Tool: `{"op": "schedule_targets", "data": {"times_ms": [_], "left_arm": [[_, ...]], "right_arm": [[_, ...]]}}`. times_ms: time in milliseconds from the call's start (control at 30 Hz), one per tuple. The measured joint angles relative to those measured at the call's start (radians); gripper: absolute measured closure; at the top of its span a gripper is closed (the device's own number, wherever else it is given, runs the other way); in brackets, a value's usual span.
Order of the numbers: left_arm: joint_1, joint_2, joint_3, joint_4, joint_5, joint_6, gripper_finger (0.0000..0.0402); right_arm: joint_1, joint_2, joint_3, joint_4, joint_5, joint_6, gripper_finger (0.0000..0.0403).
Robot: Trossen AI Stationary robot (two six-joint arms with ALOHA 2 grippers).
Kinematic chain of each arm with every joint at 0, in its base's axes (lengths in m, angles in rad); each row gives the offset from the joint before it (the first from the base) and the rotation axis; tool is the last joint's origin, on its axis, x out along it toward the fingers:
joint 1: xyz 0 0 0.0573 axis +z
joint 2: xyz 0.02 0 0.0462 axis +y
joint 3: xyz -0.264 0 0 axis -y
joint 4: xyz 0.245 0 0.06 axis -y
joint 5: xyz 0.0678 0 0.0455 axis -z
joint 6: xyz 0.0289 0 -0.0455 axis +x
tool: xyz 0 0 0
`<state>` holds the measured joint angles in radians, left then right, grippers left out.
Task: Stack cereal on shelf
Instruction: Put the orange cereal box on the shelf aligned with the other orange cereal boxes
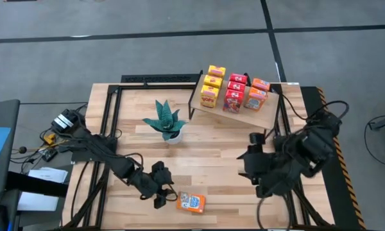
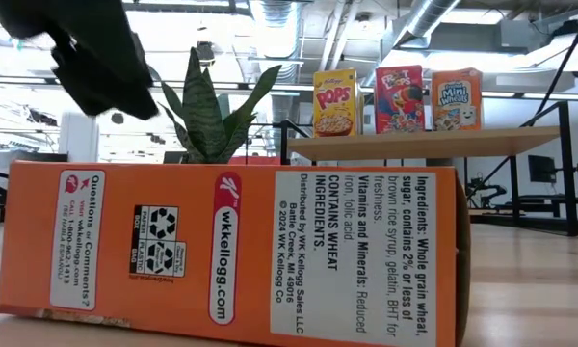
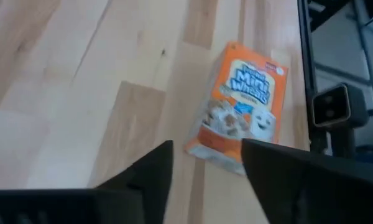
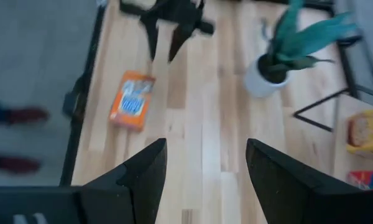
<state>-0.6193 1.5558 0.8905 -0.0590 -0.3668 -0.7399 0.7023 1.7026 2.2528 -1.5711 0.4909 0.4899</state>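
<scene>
1. The orange Mini-Wheats box (image 1: 191,203) lies flat on its back at the near edge of the worktop (image 1: 212,160), well apart from the shelf (image 1: 260,114) at the far right.
2. The left pincer (image 1: 160,192) hangs just beside that box, its fingers apart with nothing between them; in the left wrist view the box (image 3: 239,115) sits ahead of the gap, skewed to the fingers.
3. Judged step: grasping this last loose box. To do it well, the wrist should probably turn until the fingers square up with the box's narrow sides, then descend and close without crushing the thin cardboard.
4. On the shelf stand yellow boxes (image 1: 212,86), red boxes (image 1: 234,92) and two orange boxes (image 1: 256,94) in rows; the orange row looks one short, so the free place seems to be there.
5. Readable print: "POPS" on the front yellow box (image 2: 335,101), "Mini Wheats" on the front orange one (image 2: 457,99), and on the near box's side "wkkellogg.com", "Ingredients: Whole grain wheat", "CONTAINS WHEAT INGREDIENTS".
6. The teal plant (image 1: 167,122) stands at the back left of the worktop, left of the shelf; any carry should skirt it.
7. The right pincer (image 1: 260,183) waits at the near right, fingers apart and empty.
</scene>
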Motion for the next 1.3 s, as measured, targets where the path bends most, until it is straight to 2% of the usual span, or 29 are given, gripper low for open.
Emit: {"op": "schedule_targets", "data": {"times_ms": [100,233,367,467,633,867,967,1300], "left_arm": [[0.014,0.0,-0.072,0.124,0.029,-0.008,0.027],[0.0,0.0,-0.184,0.283,0.03,-0.048,0.034],[-0.015,0.001,-0.27,0.458,0.014,-0.043,0.0393],[-0.018,0.001,-0.287,0.567,-0.003,-0.011,0.0397],[-0.018,0.016,-0.274,0.583,-0.015,0.055,0.0401],[-0.018,0.164,-0.225,0.641,-0.002,0.034,0.0401],[-0.021,0.182,-0.218,0.646,-0.034,0.018,0.0401],[-0.04,0.272,-0.166,0.676,-0.041,-0.016,0.0402]], "right_arm": [[0.036,0.017,0.0,0.0,0.084,0.096,0.0159],[0.042,0.077,-0.001,0.0,0.104,0.155,0.0159],[0.071,0.128,0.0,0.001,0.237,0.237,0.0159],[0.098,0.169,0.0,0.001,0.329,0.315,0.0159],[0.132,0.228,-0.001,0.0,0.44,0.471,0.0159],[0.149,0.308,-0.001,0.0,0.457,0.602,0.0159],[0.159,0.318,-0.001,0.001,0.456,0.642,0.0159],[0.177,0.315,-0.009,0.016,0.477,0.673,0.0173]]}}
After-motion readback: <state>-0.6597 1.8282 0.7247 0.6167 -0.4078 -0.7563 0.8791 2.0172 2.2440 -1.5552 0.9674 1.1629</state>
